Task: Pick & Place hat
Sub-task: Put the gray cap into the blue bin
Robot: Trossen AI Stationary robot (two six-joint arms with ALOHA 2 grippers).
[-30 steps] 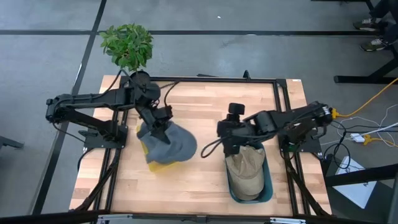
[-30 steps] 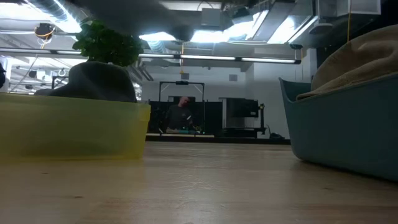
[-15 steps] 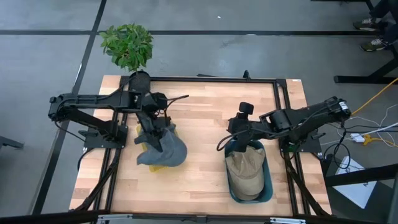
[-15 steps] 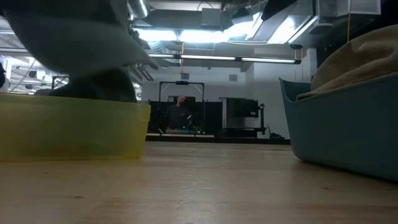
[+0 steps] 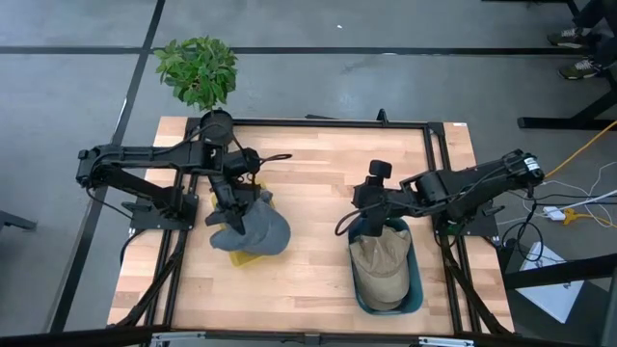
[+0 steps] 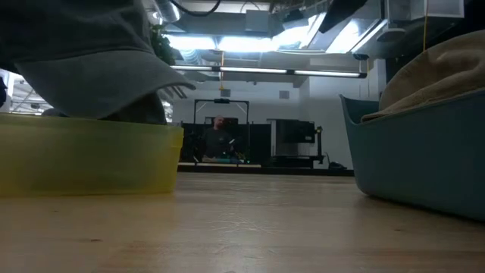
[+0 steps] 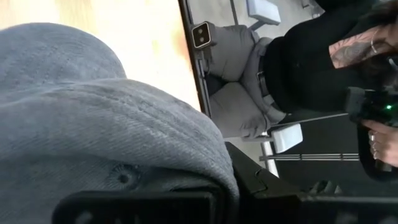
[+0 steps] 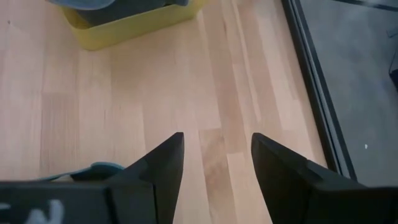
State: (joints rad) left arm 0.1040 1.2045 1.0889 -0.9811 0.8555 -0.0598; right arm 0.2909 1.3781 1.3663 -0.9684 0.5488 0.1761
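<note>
My left gripper (image 5: 231, 206) is shut on a grey hat (image 5: 256, 231), which hangs over the yellow bin (image 5: 241, 256). In the low view the grey hat (image 6: 83, 61) sits just above the yellow bin (image 6: 83, 159); whether it touches the rim I cannot tell. A tan hat (image 5: 384, 265) lies in the teal bin (image 5: 416, 289) and bulges over its wall as the tan hat (image 6: 443, 68). My right gripper (image 8: 214, 163) is open and empty over bare wood, at the teal bin's far end (image 5: 371, 209). My left gripper holds the grey hat by its crown cloth close to the top button (image 7: 124, 177). It comes at the hat from above on its far-left side. The gripper body hides the fingers' exact place. The hat hangs below, brim (image 6: 170, 82) pointing right in the low view.
A potted plant (image 5: 198, 72) stands at the table's far left corner. A black frame (image 5: 434, 130) runs around the wooden top. Bare wood (image 5: 318, 241) lies between the two bins. A seated person (image 7: 323, 56) shows beyond the table in the left wrist view.
My left gripper has come down and moved a little toward the table's left, lowering the grey hat over the yellow bin; in the low view the hat has dropped from the top edge almost to the rim. My right gripper drew slightly right, away from the tan hat, then kept still.
</note>
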